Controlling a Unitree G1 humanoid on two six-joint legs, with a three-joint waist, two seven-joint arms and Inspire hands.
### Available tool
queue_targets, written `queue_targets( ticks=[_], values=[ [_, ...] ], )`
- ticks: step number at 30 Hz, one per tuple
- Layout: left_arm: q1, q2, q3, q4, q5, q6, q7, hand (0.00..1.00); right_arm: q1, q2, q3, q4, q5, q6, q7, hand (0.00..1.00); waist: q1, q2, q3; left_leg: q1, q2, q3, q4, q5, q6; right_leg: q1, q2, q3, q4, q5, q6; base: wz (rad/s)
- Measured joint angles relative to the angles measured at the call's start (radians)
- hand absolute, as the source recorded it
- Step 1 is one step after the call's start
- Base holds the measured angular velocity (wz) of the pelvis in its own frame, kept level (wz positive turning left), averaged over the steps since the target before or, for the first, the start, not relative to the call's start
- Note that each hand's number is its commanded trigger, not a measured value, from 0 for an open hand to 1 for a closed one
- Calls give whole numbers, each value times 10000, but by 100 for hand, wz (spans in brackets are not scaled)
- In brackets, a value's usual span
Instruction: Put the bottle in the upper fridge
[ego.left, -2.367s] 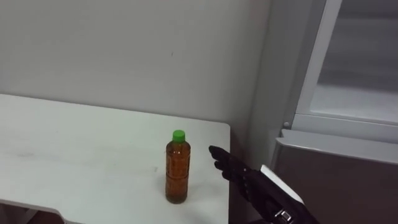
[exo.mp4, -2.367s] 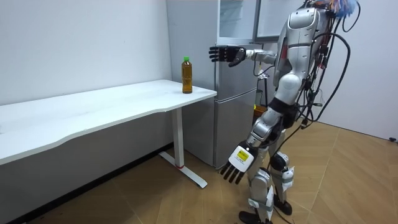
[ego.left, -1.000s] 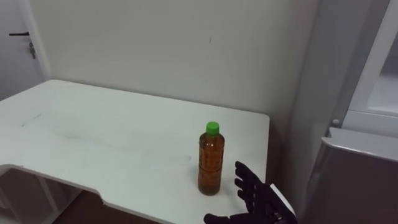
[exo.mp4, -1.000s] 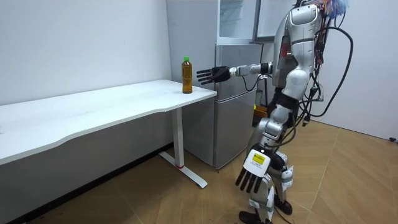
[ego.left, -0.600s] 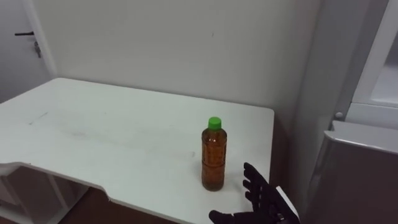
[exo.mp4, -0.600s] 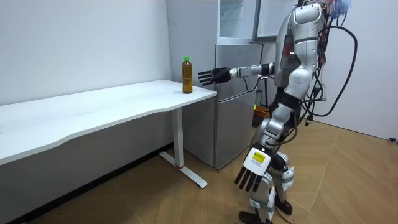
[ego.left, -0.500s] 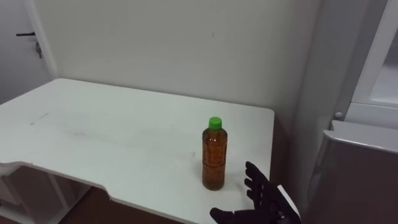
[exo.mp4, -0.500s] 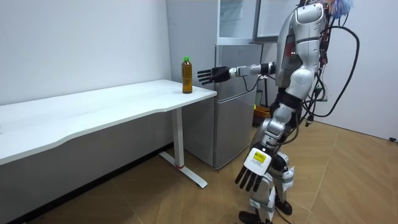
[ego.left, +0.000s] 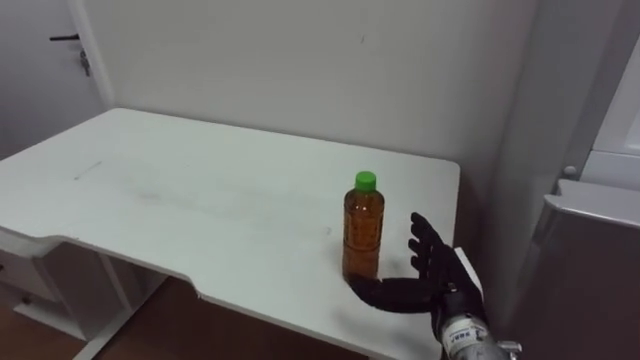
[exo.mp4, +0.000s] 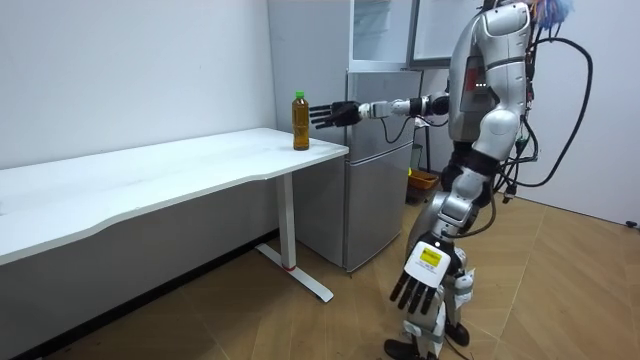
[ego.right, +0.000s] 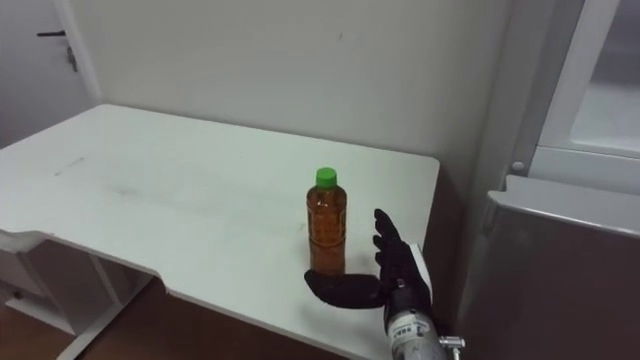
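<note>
At the white table, reaching for the green-capped bottle, right hand spread empty just beside it, left hand hanging open; next, likely closing round it.

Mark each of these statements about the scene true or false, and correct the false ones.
1. The brown plastic bottle with the green cap stands upright on the white table. True.
2. The right hand is curled shut round the bottle. False: its fingers are straight and spread, and the hand is open beside the bottle's lower part.
3. The bottle is already inside the tall grey fridge. False: it is on the table, near the end that adjoins the fridge.
4. The left hand hangs low beside the robot's leg with straight fingers. True.
5. The bottle's cap lies on the table. False: the cap is on the bottle.
</note>
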Motion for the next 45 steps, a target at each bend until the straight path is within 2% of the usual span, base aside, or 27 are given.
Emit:
queue_targets(
  ticks=[7,10,19,23,26,36,38,40,42,45],
  values=[
    [-61,1,4,-184,-57,-29,-138,0,-382,68,-194,164,233,-37,-513,0,49,-37,22,-202,-32,-91,-14,73,12,-162,3,-13,3,13,-15,4],
    [-69,4,3,-184,-53,-29,-140,0,-629,65,-224,450,436,-227,-884,0,51,-68,44,-275,-74,-179,-71,152,5,-203,4,-42,-5,14,-15,13],
    [-174,-22,3,-193,-58,-29,-134,0,-682,39,-396,748,1076,-354,-1409,0,261,-68,54,-560,-172,-492,-74,254,25,-377,-9,-162,-7,13,-13,10],
    [-253,-41,-4,-176,-99,-29,-155,0,-1000,11,-438,1313,1274,-362,-1410,0,342,-56,62,-691,-191,-630,-48,298,14,-443,-3,-286,2,13,-14,10],
    [-251,-32,-123,-171,-427,-26,-160,0,-1307,-26,-447,1642,1273,-362,-1403,0,341,-2,96,-787,-205,-642,-47,337,19,-525,-6,-326,13,14,-15,5],
    [-266,-35,-230,-197,-446,-14,-138,0,-1582,-111,-466,2127,1262,-362,-1389,0,401,47,132,-1127,-306,-925,-36,513,26,-761,-37,-575,57,14,-15,10],
    [-264,-18,-383,-247,-444,-14,-117,0,-1587,-248,-466,2293,1270,-362,-1389,0,507,61,140,-1232,-329,-998,-46,557,43,-907,-74,-575,174,11,-12,7],
    [-287,-22,-393,-250,-453,-12,-120,0,-1633,-330,-474,2431,1259,-436,-1392,0,563,63,143,-1267,-360,-1062,-55,581,59,-942,-92,-561,175,9,-8,2],
    [-388,-14,-477,-199,-463,2,-123,0,-2099,-353,-475,3219,1329,-609,-1409,0,583,53,154,-1277,-377,-1108,-67,603,64,-958,-104,-566,184,9,-8,0],
    [-531,-15,-615,-176,-522,-8,-123,0,-2444,-387,-469,3711,1501,-671,-1407,0,639,43,161,-1311,-370,-1097,-92,650,66,-1080,-122,-528,271,7,-11,-2]
  ],
)
